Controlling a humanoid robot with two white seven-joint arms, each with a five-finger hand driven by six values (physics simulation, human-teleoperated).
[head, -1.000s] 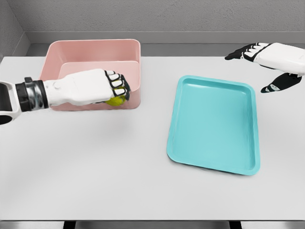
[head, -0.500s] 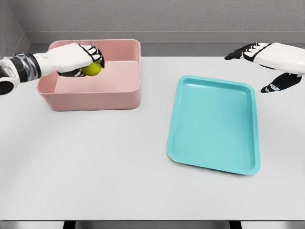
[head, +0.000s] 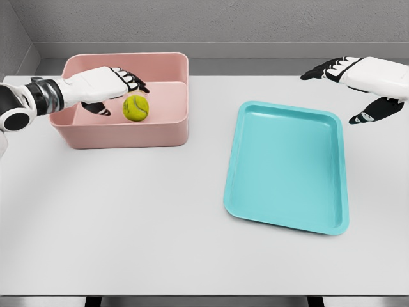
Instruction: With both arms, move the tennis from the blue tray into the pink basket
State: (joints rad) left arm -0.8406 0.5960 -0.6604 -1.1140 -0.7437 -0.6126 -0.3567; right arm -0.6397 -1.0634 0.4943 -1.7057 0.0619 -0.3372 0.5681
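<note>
Since the earlier frame the left hand [head: 105, 86] has let go, fingers spread; the tennis ball [head: 135, 107] sits inside the pink basket [head: 121, 133]. The blue tray [head: 287, 169] is empty. The right hand [head: 361, 83] hovers, fingers spread. The task looks essentially done.

White table [head: 160, 224] w/ grey wall [head: 223, 19] behind, possibly concrete; even light.
</note>
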